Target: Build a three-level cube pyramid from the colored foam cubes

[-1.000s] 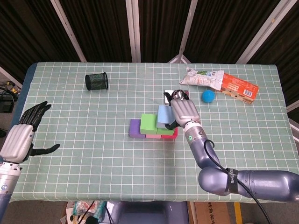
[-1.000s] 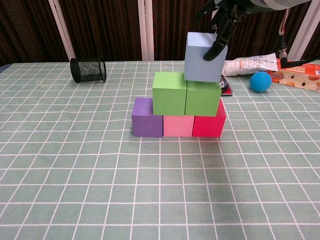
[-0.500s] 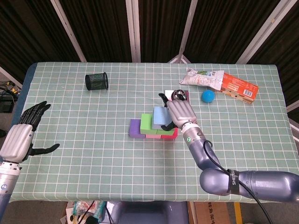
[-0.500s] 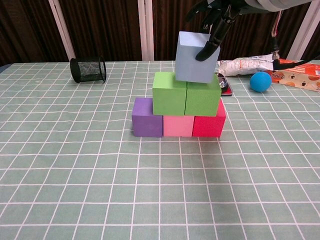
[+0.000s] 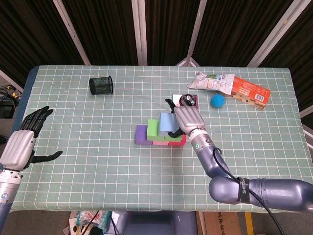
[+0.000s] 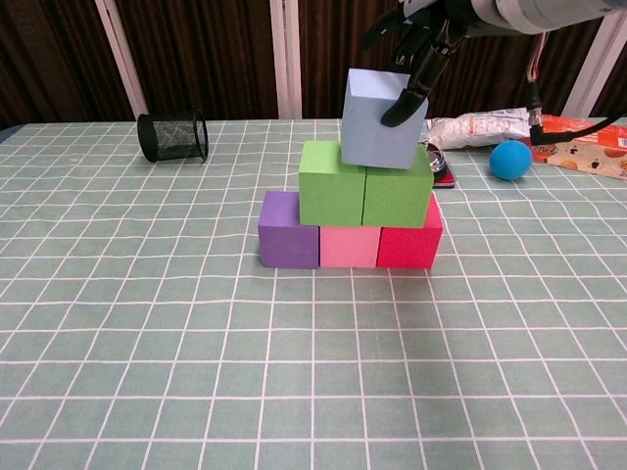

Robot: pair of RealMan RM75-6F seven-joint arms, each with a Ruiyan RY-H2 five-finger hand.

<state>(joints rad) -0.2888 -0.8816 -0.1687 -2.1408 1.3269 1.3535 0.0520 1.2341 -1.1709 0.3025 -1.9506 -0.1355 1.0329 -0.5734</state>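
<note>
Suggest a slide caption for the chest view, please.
Right hand holds a tilted pale blue cube over two green cubes.

Table (image 5: 98, 161) covered by a green cloth with a white grid; same cloth seen in the chest view (image 6: 147, 372). Behind it, dark pleated curtains (image 5: 102, 29) are hung, crossed by pale metal struts (image 5: 139, 32), some upright, some slanted. Curtains and struts are also seen at the top of the chest view (image 6: 211, 54). Light is even, shadows soft. Below the table's near edge, a grey seat back (image 5: 151, 223) and a brown cardboard box (image 5: 222, 223) are seen.
</note>
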